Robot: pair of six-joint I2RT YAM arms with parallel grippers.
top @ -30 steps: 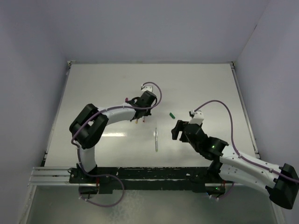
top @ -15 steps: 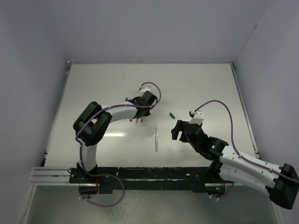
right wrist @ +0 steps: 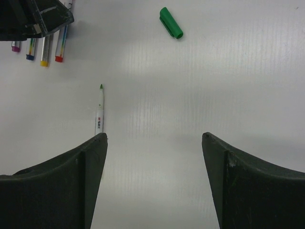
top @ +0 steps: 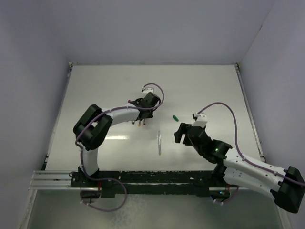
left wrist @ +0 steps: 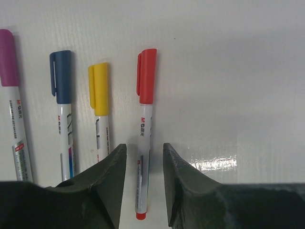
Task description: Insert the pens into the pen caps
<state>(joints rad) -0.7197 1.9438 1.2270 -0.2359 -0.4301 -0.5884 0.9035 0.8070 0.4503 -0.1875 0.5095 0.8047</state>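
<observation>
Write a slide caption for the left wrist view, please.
Left tool straddles the red-capped pen; three more capped pens lie alongside.

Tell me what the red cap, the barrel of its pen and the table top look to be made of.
Red cap: opaque moulded plastic with a satin sheen and a moulded clip along one side.
Barrel: probably white plastic, smooth, carrying printed lettering.
Table top: white sheet with fine parallel ribs and a soft glare, likely corrugated plastic board, though a painted board cannot be ruled out.
</observation>
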